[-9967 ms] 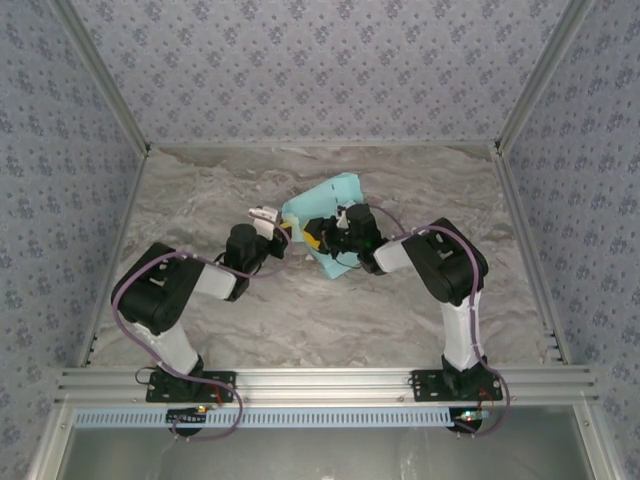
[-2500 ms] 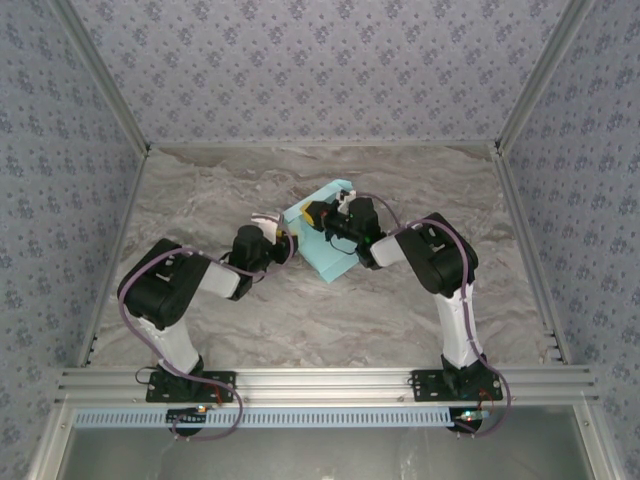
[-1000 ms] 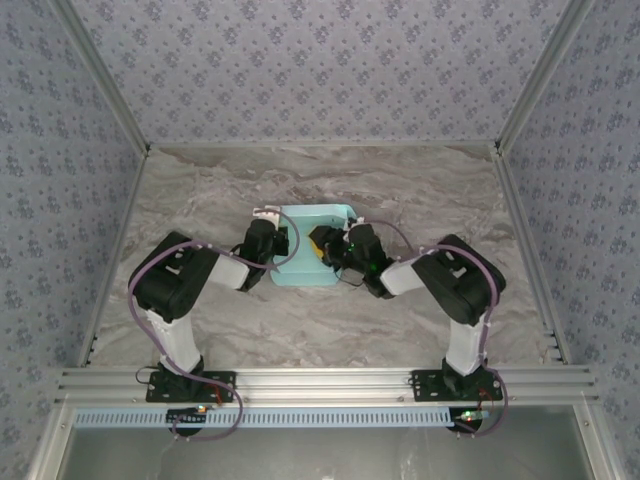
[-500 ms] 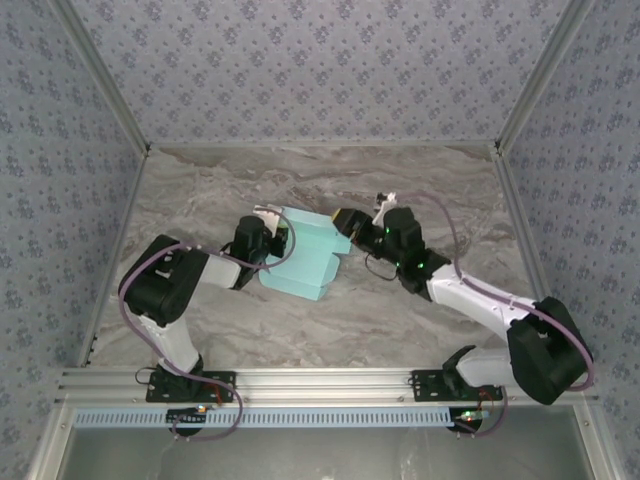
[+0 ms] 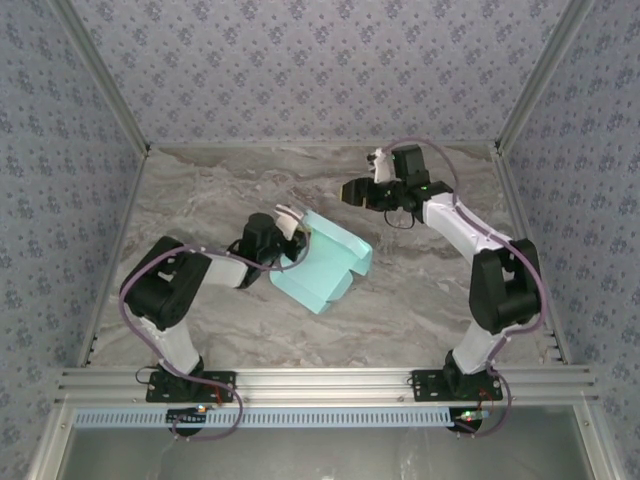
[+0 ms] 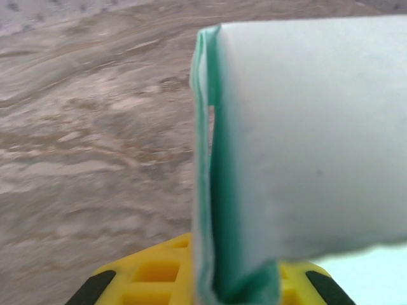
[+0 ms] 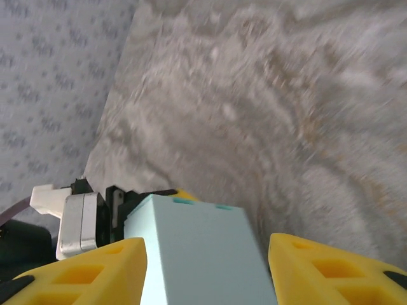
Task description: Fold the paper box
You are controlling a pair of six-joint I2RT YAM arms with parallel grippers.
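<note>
Being pinched at its upper left edge by the left gripper (image 5: 291, 220), the pale aqua-blue paper box of thin card (image 5: 325, 262) is being held over the middle of the grey marbled table (image 5: 200, 190). It is being kept on a slant from upper left to lower right. The jaws are being kept narrow on the card. In the left wrist view a doubled, folded edge is being clamped against a yellow finger (image 6: 152, 279), with a paler broad face spreading to the right. Whether the lowest corner of the paper box is being rested on the table cannot be told. A stepped notch is being shown along its right edge.

The right gripper (image 5: 352, 190) is being held well apart from the paper box, up near the back edge of the table. Its jaws are being kept wide and are gripping nothing. In the right wrist view the yellow fingertips (image 7: 89, 270) are being seen at the bottom corners, with the box beyond the gap between them.

Open marble is being left on every side of the box. A broad stretch is being left toward the left wall, a strip toward the back, and a wide band before the aluminium rail (image 5: 330, 380) at the near edge. The table is being enclosed on three sides by blue-grey patterned walls (image 5: 320, 70).
</note>
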